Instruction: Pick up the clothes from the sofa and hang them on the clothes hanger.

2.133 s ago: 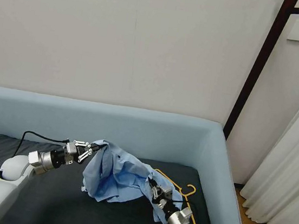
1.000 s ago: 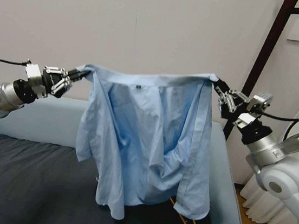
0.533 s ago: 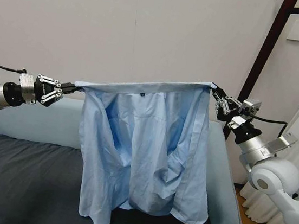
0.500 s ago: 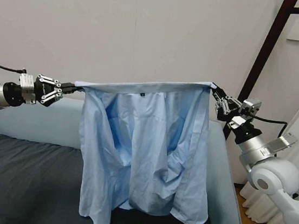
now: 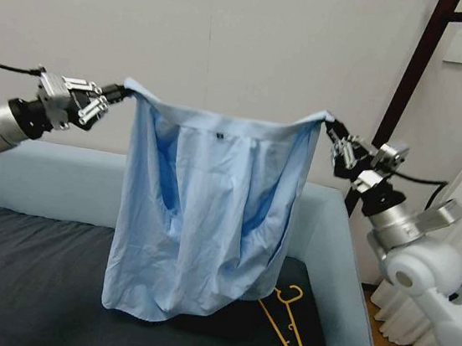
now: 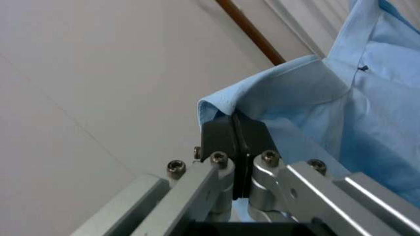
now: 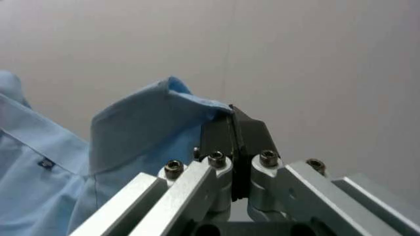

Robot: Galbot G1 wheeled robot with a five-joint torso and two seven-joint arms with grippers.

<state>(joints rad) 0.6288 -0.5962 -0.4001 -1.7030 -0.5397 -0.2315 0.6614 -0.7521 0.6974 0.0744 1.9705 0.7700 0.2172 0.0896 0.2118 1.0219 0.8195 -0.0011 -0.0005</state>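
the light blue shirt (image 5: 208, 221) hangs spread in the air above the sofa (image 5: 36, 179), held by its two top corners. the left tool (image 5: 119, 91) is clamped shut on the corner over the sofa's left half, and the right tool (image 5: 329, 126) is clamped shut on the corner near the sofa's right end. in the wrist views each pair of black pads is pressed together with a fold of blue cloth caught between them: left tool (image 6: 234, 123), right tool (image 7: 231, 120). half a second ago the top edge ran nearly straight and taut between the two tools; now it sags in a shallow curve. the left tool has risen clearly higher above the sofa, and the right tool a little. the whole shirt has come up with them: its hem now ends higher over the sofa, with its lower left corner hanging lowest. the yellow hanger (image 5: 285, 319), of which only the lower loop peeked out under the hem before, now lies mostly uncovered on the sofa toward its right end, hook and frame both in sight, with the hem just above its upper end.
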